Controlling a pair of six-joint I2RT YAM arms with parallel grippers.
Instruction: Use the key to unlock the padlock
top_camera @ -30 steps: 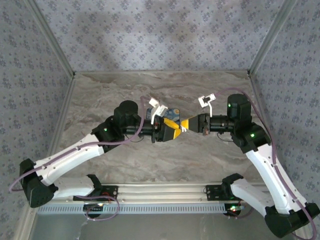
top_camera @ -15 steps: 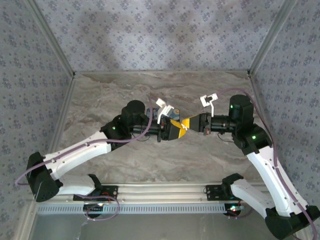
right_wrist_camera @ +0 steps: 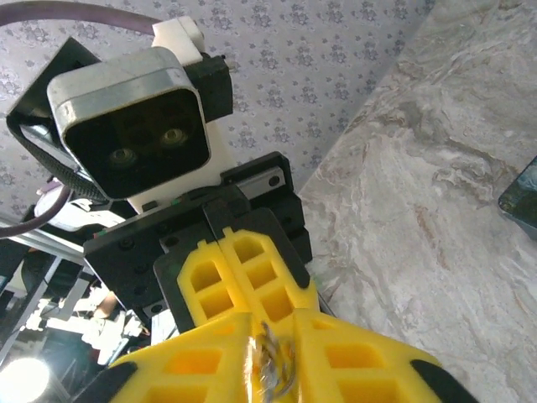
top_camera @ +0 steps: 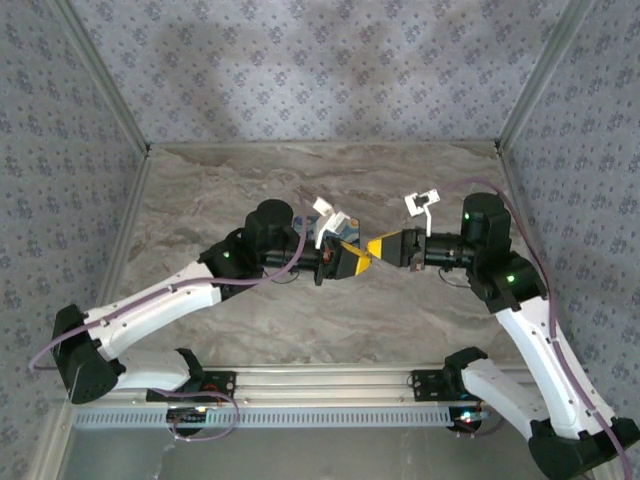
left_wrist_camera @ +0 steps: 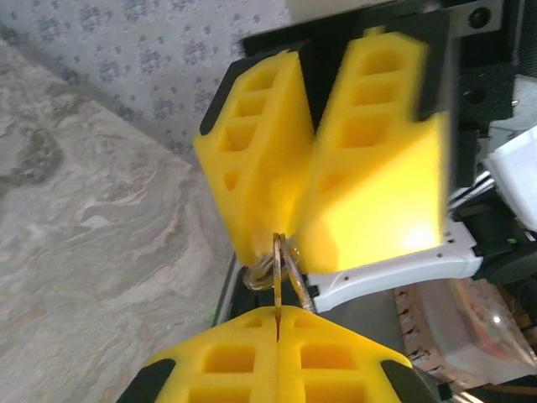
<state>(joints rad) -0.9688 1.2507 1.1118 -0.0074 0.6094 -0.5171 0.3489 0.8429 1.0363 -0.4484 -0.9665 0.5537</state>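
**gearhead:** Starting closest in, on the left wrist cam: the left gripper [left_wrist_camera: 277,326] is clamped tight on the key [left_wrist_camera: 278,279]. The metal sits edge-on, right in the seam where its yellow jaws meet. The key ring [left_wrist_camera: 298,290] hangs off the front. So the key is held up off the table, mid-workspace, not down at any lock.

**looseScrew:** Yep, and nose to nose with it is the right gripper [left_wrist_camera: 284,237]. Its jaws look parted a little around that ring. Can't tell if it's actually touching the ring or not.

**gearhead:** Reads like a handover to me. If so, what matters is a clean exit. Right should spread wider first, then back straight out along its own axis. If it pulls sideways, the ring snags on it and twists the key in left's pinch.

**looseScrew:** Agreed. Left should just squeeze and hold dead steady. I'd also worry about how much blade pokes out. Hard to judge from here, but too little and it won't reach into a keyhole.

**gearhead:** Farther off, a dark corner of the blue tin [right_wrist_camera: 522,197] lies on the marble-look table [right_wrist_camera: 419,151]. The padlock is too tiny for me to pick out. My guess is it's by the tin, below the grippers.

**looseScrew:** Then that's where left should head next, slow and level.
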